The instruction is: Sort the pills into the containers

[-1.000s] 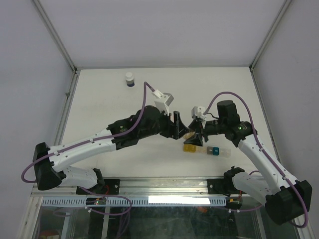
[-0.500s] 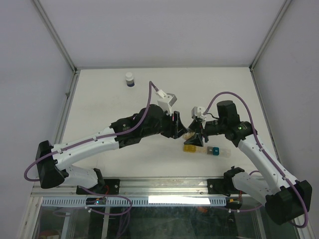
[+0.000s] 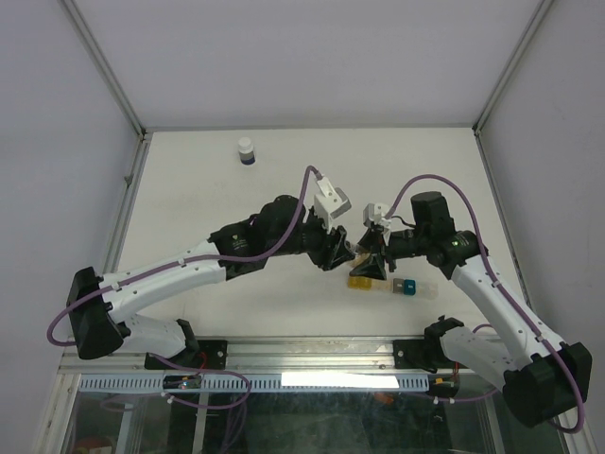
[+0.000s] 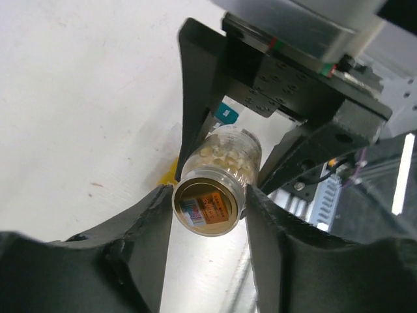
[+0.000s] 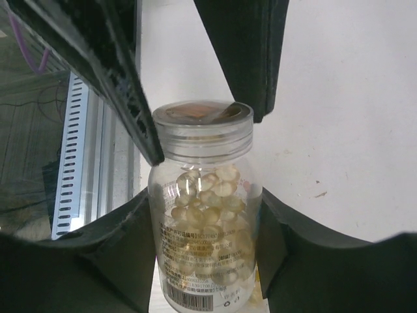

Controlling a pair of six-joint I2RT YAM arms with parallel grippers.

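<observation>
- Left gripper (image 4: 210, 197) is clamped on the cap (image 4: 207, 207) of the vial (image 5: 203, 261).
- Right gripper (image 5: 205, 203) is closed on the vial's body, above the bench (image 3: 189, 189).
- Pills (image 5: 207, 195) are inside the vial.
- Containers (image 3: 359, 282) lie on the bench, just at 6 o'clock of the vial.
- Bottle (image 3: 246, 151) stands well apart, at 10 o'clock.
</observation>
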